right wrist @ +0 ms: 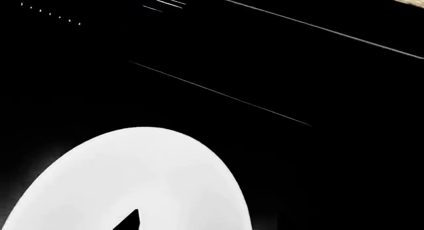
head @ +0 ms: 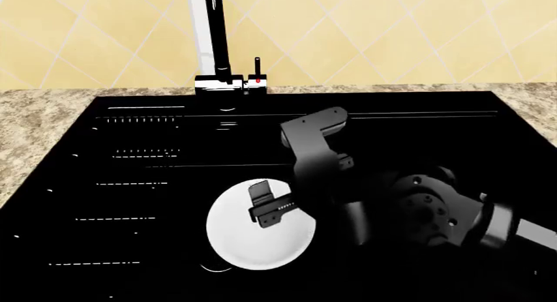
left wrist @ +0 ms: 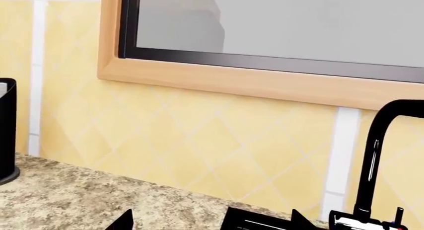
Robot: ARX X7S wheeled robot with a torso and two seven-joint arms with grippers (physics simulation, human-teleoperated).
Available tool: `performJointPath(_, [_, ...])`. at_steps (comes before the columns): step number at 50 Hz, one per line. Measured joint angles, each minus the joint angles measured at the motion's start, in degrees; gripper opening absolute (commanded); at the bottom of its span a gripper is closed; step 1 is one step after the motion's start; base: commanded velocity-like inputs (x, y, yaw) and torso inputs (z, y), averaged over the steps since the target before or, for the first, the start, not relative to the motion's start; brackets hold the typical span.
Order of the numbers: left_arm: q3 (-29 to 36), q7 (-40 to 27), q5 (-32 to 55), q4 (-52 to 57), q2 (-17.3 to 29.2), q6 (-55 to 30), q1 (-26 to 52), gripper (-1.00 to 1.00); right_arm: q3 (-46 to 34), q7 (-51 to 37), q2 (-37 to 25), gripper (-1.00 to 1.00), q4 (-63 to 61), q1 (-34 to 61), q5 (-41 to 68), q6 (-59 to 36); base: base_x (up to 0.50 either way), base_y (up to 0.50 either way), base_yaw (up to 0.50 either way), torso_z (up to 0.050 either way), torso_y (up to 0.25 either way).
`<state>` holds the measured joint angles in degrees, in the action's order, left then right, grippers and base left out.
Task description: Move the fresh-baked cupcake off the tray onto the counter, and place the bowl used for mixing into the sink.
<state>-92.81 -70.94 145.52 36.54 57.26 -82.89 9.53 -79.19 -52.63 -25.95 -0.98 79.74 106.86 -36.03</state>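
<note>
- The bowl point(head: 261, 240) lies inside the black sink point(head: 130, 204).
- The right pincer point(head: 268, 204) hangs over the bowl, fingers apart and empty.
- The left pincer's point(left wrist: 205, 222) fingertips barely show above the desk point(left wrist: 79, 200); grip unclear.

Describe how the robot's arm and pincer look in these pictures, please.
The right arm is matte black, built of rounded joint housings with small screw dots and a grey band near the picture's edge. Its pincer is black too, with flat angular fingers and a ribbed pad. The left pincer shows only as black tips.
</note>
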Motion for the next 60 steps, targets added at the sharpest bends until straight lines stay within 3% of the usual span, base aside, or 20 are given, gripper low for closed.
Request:
performJointPath(25, [-0.3, 0.9, -1.1, 0.4, 0.7, 1.7, -1.1, 1.0, 4.1, -9.9, -4.6, 1.0, -7.6, 12.8, 9.8, -5.5, 0.0, 0.0, 0.0, 0.0, 0.0])
performJointPath(60, [-0.9, 2.2, -2.0, 1.2, 1.3, 3.2, -2.3, 1.0, 8.4, -20.9, -16.2, 1.0, -18.0, 25.0, 23.9, -9.1, 0.0, 0.0, 0.0, 0.0, 0.0])
